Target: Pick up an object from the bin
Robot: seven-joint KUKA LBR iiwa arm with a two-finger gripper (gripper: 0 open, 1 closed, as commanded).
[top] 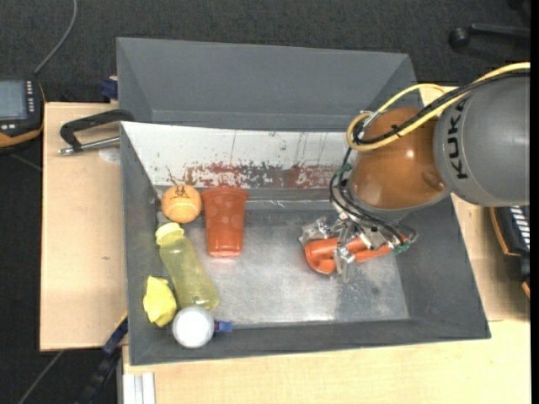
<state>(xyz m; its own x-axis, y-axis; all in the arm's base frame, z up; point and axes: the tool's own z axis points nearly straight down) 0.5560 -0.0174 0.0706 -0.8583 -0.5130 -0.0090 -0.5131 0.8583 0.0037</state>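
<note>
Where the grey arm casing [497, 141] read "KUKA", an orange wrist cover [396, 162] hid much of the claw [341, 249], which sat low against a red-orange rounded plastic object [318, 257] on the floor of the grey metal bin [278, 297]. Whether it gripped could not be told. Toward the view's left of the claw lay a red plastic cup [225, 220] and, beyond that, a yellow-green bottle [187, 274].

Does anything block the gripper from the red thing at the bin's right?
Nothing visible. The gripper is down right at the red thing; the cup and bottle lie apart at the left.
</note>
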